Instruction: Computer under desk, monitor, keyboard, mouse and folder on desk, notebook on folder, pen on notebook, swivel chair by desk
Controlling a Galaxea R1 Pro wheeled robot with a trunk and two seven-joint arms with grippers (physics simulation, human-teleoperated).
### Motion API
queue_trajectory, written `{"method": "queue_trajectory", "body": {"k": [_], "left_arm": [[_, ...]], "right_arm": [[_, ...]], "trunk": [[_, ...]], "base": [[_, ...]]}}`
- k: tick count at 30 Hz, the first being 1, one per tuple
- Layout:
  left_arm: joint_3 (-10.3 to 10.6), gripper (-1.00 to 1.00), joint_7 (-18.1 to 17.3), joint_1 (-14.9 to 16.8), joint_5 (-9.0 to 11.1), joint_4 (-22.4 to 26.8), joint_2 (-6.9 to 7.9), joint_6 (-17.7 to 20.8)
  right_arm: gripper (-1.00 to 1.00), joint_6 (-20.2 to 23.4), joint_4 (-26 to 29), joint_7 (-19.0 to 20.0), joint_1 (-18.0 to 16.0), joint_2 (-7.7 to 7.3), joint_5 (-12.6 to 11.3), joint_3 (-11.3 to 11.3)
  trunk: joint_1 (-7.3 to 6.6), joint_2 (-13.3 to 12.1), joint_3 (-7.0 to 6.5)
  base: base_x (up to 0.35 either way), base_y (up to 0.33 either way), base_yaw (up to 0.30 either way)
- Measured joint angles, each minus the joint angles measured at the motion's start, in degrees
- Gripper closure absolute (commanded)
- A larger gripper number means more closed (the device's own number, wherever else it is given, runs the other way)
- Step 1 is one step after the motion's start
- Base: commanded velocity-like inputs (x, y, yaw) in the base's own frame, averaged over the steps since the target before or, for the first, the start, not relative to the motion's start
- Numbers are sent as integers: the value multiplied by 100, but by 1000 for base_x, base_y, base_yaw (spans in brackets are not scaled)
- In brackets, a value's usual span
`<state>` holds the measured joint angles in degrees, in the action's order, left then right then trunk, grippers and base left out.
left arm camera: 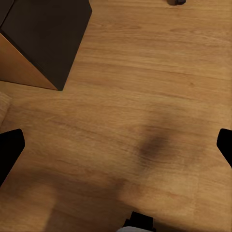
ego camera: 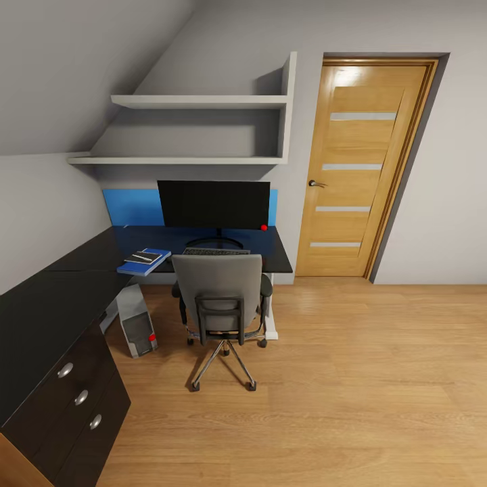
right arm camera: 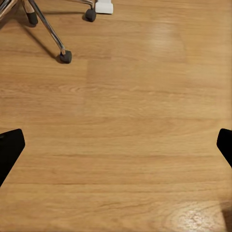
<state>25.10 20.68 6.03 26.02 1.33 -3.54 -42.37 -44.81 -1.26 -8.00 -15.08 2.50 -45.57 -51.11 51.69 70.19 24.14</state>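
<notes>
The black monitor stands on the glossy black desk. In front of it lies the keyboard, partly hidden by the back of the grey swivel chair, which is pushed up to the desk. The blue folder rests on the desk left of the keyboard, carrying the grey notebook and a thin light pen. The silver computer stands on the floor under the desk. A small red object sits by the monitor's right corner; I cannot tell whether it is the mouse. My left gripper and right gripper hang open over bare floor.
A wooden door is shut to the right of the desk. Two white wall shelves hang above it. The black drawer unit stands close on my left. The chair's chrome legs and casters spread over the wood floor.
</notes>
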Motion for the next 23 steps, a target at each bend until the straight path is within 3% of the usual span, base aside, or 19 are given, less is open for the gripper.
{"method": "queue_trajectory", "body": {"k": [23], "left_arm": [[-1,-100,-5,0,5,0,-6,1]], "right_arm": [[-100,0,1,0,1,0,0,0]], "trunk": [[0,0,0]], "base": [[0,0,0]]}}
